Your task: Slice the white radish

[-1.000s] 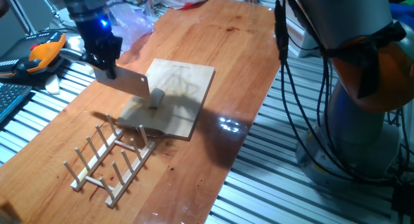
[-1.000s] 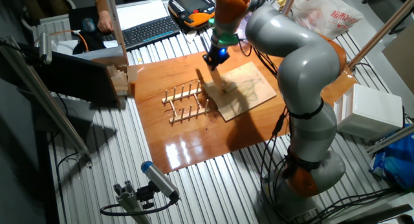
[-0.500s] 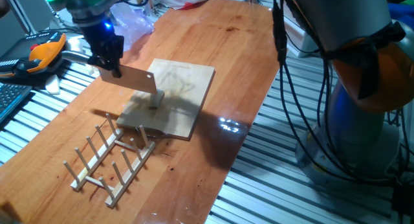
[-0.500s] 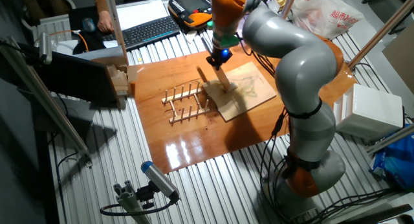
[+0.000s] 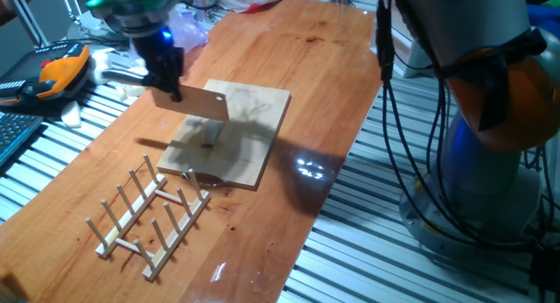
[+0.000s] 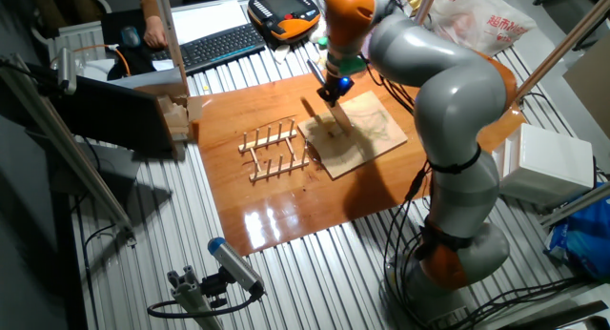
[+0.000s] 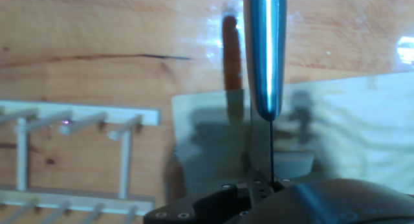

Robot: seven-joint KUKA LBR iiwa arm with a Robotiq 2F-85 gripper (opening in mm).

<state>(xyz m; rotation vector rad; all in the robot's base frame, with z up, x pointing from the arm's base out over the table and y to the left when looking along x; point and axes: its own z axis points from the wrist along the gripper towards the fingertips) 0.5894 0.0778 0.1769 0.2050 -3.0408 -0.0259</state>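
The black two-finger claw (image 5: 166,80) is clamped on the blade of a broad flat rectangular cleaver, and the blade hangs in the air above the pale square wooden cutting board (image 5: 254,119), edge down, clear of the wood. In the hand view the steel handle (image 7: 264,49) runs straight down the middle and the thin blade edge shows as a dark line over the board (image 7: 349,114).

The small creamy-white stubby chunk of white radish (image 5: 208,144) lies on the board near its middle, under and a little towards the rack side of the raised blade, inside the blade's shadow. In the other fixed view it is only a pale speck (image 6: 333,134) on the board just below the claw (image 6: 335,90). It looks short and blunt, far smaller than the board, and pale against the darker shaded wood.

As for progress, I judge the slicing not to have begun: the blade is still being brought to the radish on the board. The radish is small and shaded, and still one chunk. What seems left is at least one downward cut through it.

Beside the board, on the reddish-brown wooden surface (image 5: 306,40), stands a light wooden peg rack (image 5: 149,215), apart from the radish and untouched by the blade.
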